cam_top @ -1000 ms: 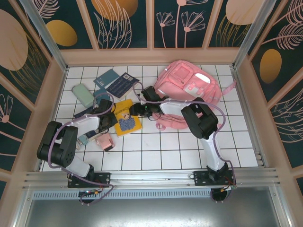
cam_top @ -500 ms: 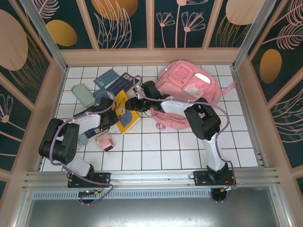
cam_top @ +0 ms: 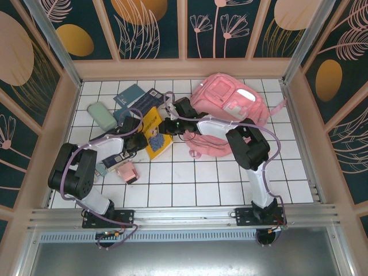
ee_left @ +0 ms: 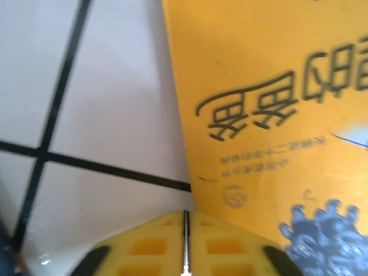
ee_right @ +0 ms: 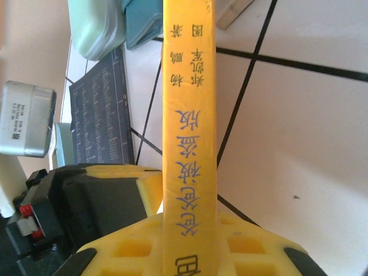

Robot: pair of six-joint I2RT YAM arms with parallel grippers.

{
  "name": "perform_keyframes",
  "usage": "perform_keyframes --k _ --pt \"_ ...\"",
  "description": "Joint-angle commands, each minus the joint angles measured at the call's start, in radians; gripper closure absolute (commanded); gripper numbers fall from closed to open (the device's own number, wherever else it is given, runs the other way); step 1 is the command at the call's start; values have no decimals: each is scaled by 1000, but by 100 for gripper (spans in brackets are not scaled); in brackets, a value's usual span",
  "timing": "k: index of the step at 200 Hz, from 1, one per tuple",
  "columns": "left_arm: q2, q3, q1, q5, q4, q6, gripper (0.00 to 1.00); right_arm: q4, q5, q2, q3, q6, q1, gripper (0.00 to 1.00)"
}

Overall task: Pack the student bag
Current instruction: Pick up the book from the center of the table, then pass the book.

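The pink student bag (cam_top: 230, 103) lies at the back right of the tiled floor. A yellow book (cam_top: 153, 133) stands tilted up on one edge to its left. My right gripper (cam_top: 165, 127) is shut on the book, and the book's spine (ee_right: 187, 115) with blue characters runs up between the yellow fingers (ee_right: 253, 244). My left gripper (cam_top: 140, 140) is shut with nothing in it. Its pads (ee_left: 155, 244) are pressed together just beside the book's cover (ee_left: 276, 103), low over the white tiles. The left gripper (ee_right: 129, 178) also appears as a dark body with a yellow finger left of the spine.
A mint pencil case (cam_top: 101, 115), a blue notebook (cam_top: 130, 95) and a dark booklet (cam_top: 148, 103) lie at the back left. A small pink box-like item (cam_top: 126, 171) sits near the left arm. My left gripper's silver camera shows beside the booklet (ee_right: 100, 115).
The right gripper has raised the yellow book from flat to standing on its edge. The left gripper has closed in on the book's cover.
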Motion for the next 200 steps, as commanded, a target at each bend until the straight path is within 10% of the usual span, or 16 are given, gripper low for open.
perform_keyframes --k 1,85,158,200 --pt "-61 79 -4 54 8 -5 74 30 19 -113 -20 17 -46 100" --pt "-42 116 100 514 404 -280 31 292 -149 -276 -132 248 -194 100" --pt "-21 105 120 677 626 -451 27 762 -232 -301 -277 637 -204 100" --pt "-62 99 126 652 535 -391 27 749 -177 -355 -301 638 -181 100"
